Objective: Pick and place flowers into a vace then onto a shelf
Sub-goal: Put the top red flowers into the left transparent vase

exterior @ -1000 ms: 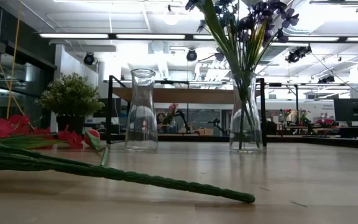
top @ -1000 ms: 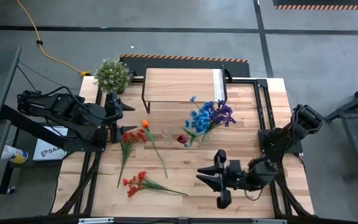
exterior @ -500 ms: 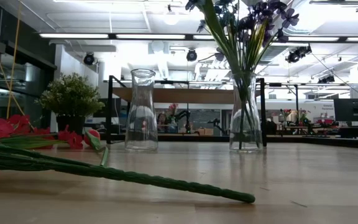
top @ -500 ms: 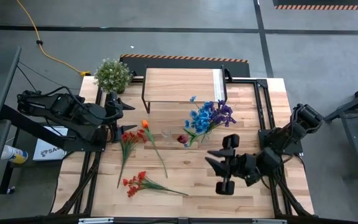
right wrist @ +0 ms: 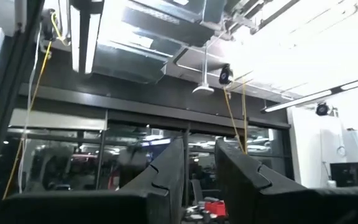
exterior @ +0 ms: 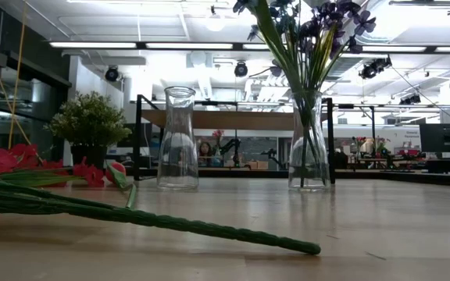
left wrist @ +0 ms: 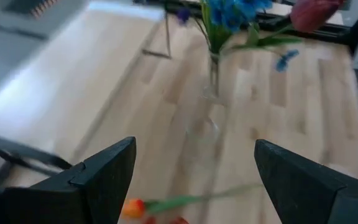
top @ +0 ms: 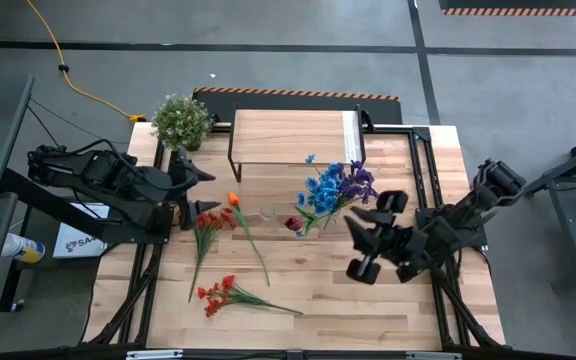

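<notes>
Flowers [top: 230, 293] with red and orange blooms lie loose on the plank table, left of centre — none gripped. The blue and purple bunch [top: 335, 186] already stands in one glass vase [exterior: 308, 144]; the second vase [exterior: 178, 139] just beside it holds nothing. The left gripper [top: 186, 187] waits wide open near the potted plant [top: 181, 120]. The right gripper [top: 370, 238], fingers nearly closed on nothing, is raised high above the table, tilted upward. The shelf [top: 293, 135] bears nothing yet.
</notes>
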`<action>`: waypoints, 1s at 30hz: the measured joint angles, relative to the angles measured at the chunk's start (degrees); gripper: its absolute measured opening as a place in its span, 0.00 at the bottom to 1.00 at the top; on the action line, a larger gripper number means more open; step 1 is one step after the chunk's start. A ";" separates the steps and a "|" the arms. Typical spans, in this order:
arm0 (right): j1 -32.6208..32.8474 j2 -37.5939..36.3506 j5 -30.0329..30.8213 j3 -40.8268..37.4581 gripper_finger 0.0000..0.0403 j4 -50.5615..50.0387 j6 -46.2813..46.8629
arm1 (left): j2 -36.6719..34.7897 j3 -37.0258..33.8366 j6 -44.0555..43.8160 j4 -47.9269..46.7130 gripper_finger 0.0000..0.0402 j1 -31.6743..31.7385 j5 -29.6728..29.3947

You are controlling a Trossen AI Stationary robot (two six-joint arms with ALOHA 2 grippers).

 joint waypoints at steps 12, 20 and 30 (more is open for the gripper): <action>2.33 -13.66 5.17 0.00 0.21 -18.82 -0.51 | 2.57 -0.26 -27.78 -10.65 0.90 -0.02 15.03; 4.21 -19.13 5.78 0.00 0.21 -27.93 -0.39 | 8.94 -0.24 -45.92 -18.25 0.90 -0.02 18.59; 5.81 -21.88 11.56 0.00 0.21 -34.26 -0.37 | 19.96 -0.20 -55.06 -21.78 0.90 -0.02 25.12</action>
